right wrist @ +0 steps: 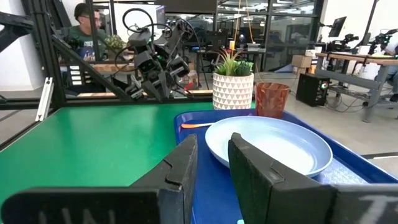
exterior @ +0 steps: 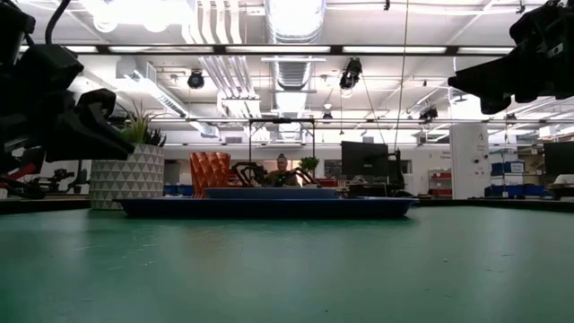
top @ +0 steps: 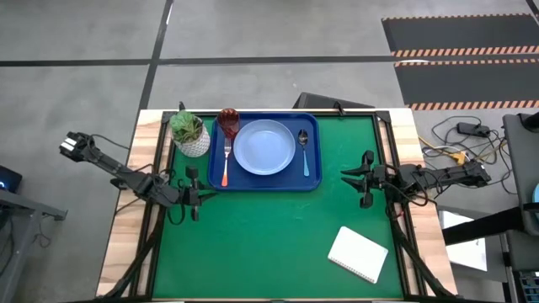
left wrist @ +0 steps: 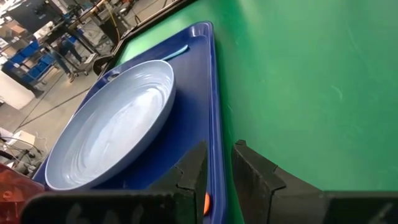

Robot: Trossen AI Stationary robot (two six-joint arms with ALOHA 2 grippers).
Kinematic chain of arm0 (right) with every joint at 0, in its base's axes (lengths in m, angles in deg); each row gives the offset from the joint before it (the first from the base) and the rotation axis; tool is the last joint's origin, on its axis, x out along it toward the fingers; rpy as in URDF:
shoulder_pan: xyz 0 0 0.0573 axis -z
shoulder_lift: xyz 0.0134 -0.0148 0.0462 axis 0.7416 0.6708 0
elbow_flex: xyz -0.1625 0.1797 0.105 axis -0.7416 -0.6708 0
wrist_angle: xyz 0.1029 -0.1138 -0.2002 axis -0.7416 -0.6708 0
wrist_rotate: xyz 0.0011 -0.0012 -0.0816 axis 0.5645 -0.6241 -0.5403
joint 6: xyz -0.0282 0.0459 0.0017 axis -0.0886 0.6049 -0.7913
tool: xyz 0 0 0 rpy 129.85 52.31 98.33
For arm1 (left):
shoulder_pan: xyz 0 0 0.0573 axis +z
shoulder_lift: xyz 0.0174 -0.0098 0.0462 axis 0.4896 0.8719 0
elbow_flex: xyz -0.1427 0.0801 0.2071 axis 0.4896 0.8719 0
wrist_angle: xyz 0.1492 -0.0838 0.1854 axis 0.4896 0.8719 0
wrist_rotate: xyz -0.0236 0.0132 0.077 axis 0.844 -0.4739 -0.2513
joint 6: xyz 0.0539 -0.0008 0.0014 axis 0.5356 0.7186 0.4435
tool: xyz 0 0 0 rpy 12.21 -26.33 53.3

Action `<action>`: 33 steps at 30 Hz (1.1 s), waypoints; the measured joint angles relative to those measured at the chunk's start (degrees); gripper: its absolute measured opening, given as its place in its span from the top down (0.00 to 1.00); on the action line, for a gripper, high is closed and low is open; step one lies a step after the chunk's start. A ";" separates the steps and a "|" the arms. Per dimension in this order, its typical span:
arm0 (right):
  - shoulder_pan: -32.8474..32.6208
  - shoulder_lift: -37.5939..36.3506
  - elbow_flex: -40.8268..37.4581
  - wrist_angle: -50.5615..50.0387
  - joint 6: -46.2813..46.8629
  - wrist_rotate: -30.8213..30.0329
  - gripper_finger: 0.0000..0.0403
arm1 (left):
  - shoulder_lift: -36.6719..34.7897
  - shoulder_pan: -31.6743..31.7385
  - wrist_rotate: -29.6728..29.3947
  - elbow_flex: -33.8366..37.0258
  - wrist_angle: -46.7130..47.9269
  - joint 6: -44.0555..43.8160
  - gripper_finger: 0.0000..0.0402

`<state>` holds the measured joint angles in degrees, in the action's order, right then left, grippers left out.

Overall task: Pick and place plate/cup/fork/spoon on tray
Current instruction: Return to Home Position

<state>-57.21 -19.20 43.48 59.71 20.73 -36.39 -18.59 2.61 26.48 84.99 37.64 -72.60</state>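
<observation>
The dark blue tray lies at the far middle of the green mat. On it rest the pale blue plate, the dark red cup upright in its far left corner, the orange-handled fork left of the plate, and the blue-handled spoon right of it. My left gripper hovers just off the tray's near left corner, narrowly open and empty. My right gripper hovers right of the tray, narrowly open and empty.
A white pot with a green plant stands just left of the tray's far left corner. A white notepad lies at the near right of the mat. A person sits beyond the table's left side.
</observation>
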 joint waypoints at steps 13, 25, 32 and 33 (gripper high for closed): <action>0.01 0.00 0.00 0.00 -0.07 -0.01 0.80 | 2.07 -0.01 0.02 0.00 -0.02 0.00 0.86; -0.01 0.00 0.00 -0.02 -0.08 -0.01 0.80 | 4.16 -0.01 0.04 0.00 0.00 -0.01 0.86; 0.01 0.00 0.00 0.00 -0.11 0.00 0.80 | 5.47 -0.01 0.04 0.00 0.00 -0.01 0.86; 0.01 0.00 0.00 -0.01 -0.11 0.00 0.80 | 5.69 -0.01 0.04 0.00 -0.01 -0.01 0.86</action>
<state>-57.19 -19.20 43.48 59.70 20.62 -36.39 -12.91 2.60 26.52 84.99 37.63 -72.62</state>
